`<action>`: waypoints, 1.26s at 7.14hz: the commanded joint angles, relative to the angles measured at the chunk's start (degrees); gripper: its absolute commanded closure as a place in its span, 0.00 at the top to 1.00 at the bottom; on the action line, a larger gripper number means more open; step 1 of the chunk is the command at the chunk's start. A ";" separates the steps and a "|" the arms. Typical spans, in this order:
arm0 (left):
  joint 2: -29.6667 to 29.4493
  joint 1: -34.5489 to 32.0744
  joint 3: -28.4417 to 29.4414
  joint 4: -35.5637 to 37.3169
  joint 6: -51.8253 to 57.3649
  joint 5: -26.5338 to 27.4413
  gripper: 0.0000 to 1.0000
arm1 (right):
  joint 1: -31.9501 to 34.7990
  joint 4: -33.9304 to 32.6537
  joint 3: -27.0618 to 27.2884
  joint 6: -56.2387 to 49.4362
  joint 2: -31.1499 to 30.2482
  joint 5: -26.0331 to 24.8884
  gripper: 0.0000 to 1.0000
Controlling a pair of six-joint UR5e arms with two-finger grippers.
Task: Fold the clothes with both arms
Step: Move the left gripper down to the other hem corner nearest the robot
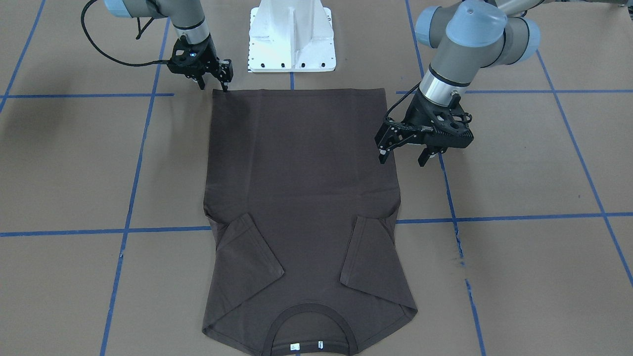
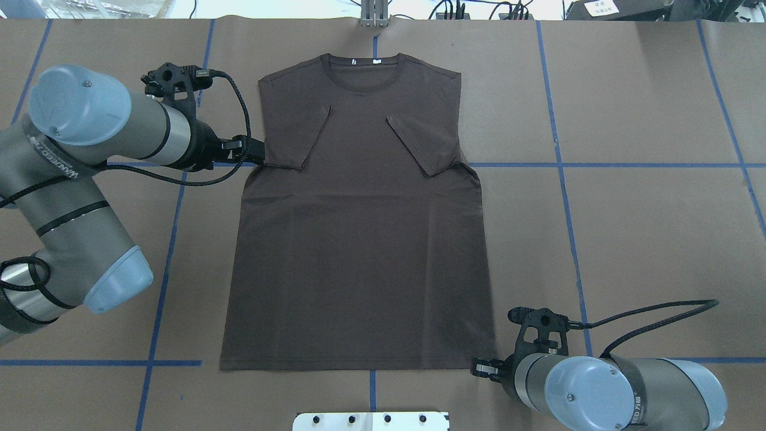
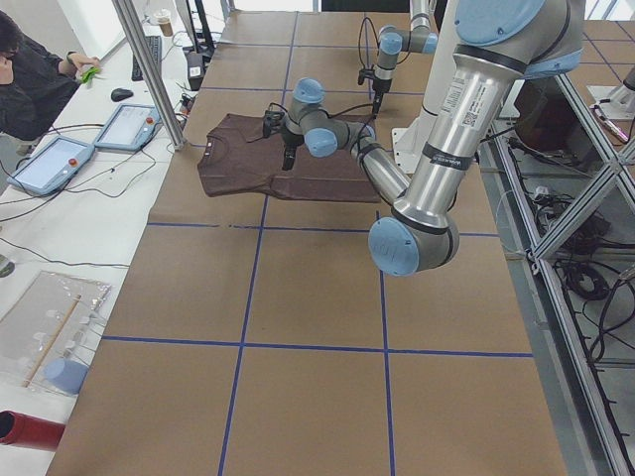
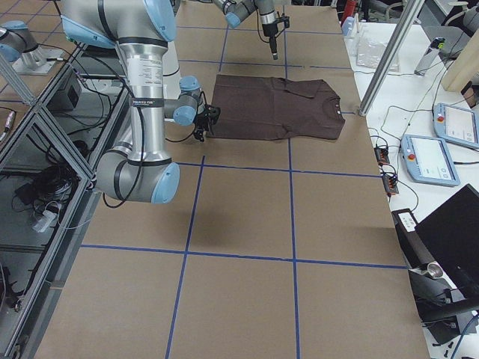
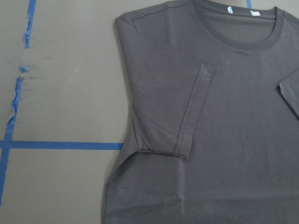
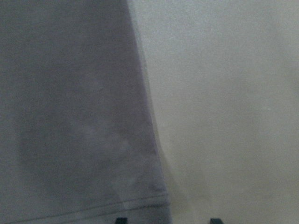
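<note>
Overhead exterior, left to right: left hand hangs at the T-shirt's 9 o'clock edge, just under the folded-in sleeve. Its fingers are spread, pinching nothing. Shirt lies flat on the tabletop, collar at 12, hem at 6, both sleeves tucked inward. Right hand sits at the 5 o'clock hem corner, also spread. Its wrist view puts one tip over cloth, the other over bare tabletop.

Risks as I see them:
- Right hand straddles the very edge. With a slight offset on closing, it pinches one layer only or slips off the corner.
- Left wrist view looks taken from well above the cloth, right one from close in. Unequal heights at grasp would drag the shirt sideways.
- Grip points aren't mirrored: mid-edge vs corner. Lifting from these likely gives a skewed fold.
- Sleeves are loose, so a fast lift could flip them out.
</note>
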 commanded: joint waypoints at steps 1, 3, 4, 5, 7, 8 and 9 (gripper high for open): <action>0.82 -0.05 -0.28 0.00 0.07 0.10 1.00 | 0.33 0.03 0.05 -0.16 0.00 0.02 0.17; 2.06 -0.05 -0.90 -0.09 0.07 0.01 1.00 | 0.51 -0.05 0.05 -0.25 0.00 0.02 0.00; 1.97 -0.05 -0.90 -0.09 0.07 0.01 1.00 | 0.42 -0.06 0.05 -0.33 0.00 0.11 0.00; 1.97 -0.05 -0.90 -0.09 0.07 0.01 1.00 | 0.51 0.03 0.31 -0.33 0.00 0.54 0.00; 1.88 0.04 -1.08 0.00 -1.06 -0.16 1.00 | 1.29 0.03 2.49 0.01 -0.08 0.03 0.00; 2.31 0.39 -1.77 0.00 -6.64 -0.60 1.00 | 1.47 0.03 3.29 0.19 -0.08 -0.33 0.00; 3.10 4.14 -4.30 0.09 -12.18 -0.26 1.00 | 2.00 0.03 3.48 0.11 0.00 -0.16 0.00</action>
